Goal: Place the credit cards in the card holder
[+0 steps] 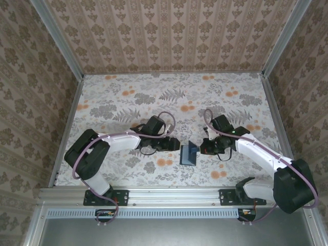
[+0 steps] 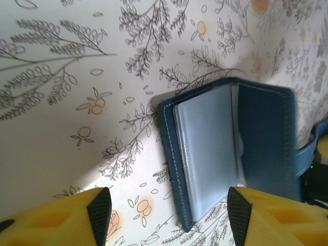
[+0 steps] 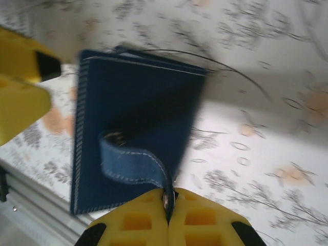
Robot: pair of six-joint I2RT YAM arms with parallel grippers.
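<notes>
Arm bases sit on the rail [image 1: 164,195] at the near edge. Just beyond it, mid-table, the card holder [image 1: 188,154] lies between both grippers, in the near half of the table [image 1: 128,97].

Right gripper [image 1: 203,147] is on the holder's right, jaws fully closed, pinching the holder's strap [image 3: 130,164]. Left gripper [image 1: 174,145] is just beside the holder's left edge, jaws apart, gripping nothing.

Holder is open. Left wrist view: the inside, with clear sleeves [image 2: 205,143] stacked against the left cover and the navy inner cover [image 2: 266,143] on the right. Sleeves look pale grey; can't tell if a card is in them. The left gripper [image 2: 169,218] frames the holder's lower edge.

Right wrist view: the outside, a navy cover [image 3: 133,118] with pale stitching. The strap loops down into the right gripper [image 3: 169,205]. That view is blurred.

Far half of the table: floral cloth.
</notes>
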